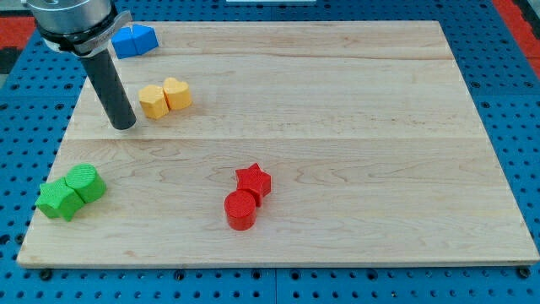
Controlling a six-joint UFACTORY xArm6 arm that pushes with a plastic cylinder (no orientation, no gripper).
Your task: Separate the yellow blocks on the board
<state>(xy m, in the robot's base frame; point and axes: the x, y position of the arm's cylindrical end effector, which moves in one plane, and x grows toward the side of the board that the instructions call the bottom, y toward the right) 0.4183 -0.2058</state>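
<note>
Upper left of frame: two yellow blocks [165,97] touching, pair's long axis running left-right, rod tip [124,125] just left of them; no claw visible.

Yellow blocks [165,97]; blue blocks [135,40]; green blocks [71,192]; red blocks [247,197]; pale wood-grain board [337,127]; dark rod.

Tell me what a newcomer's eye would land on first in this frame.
Probably the thick dark rod coming down from the view's top left, with my tip resting on the wooden board just left of the two touching yellow blocks. Next come the bright pairs: red blocks near the bottom centre, green blocks at the bottom left, and blue blocks by the top-left edge.
</note>
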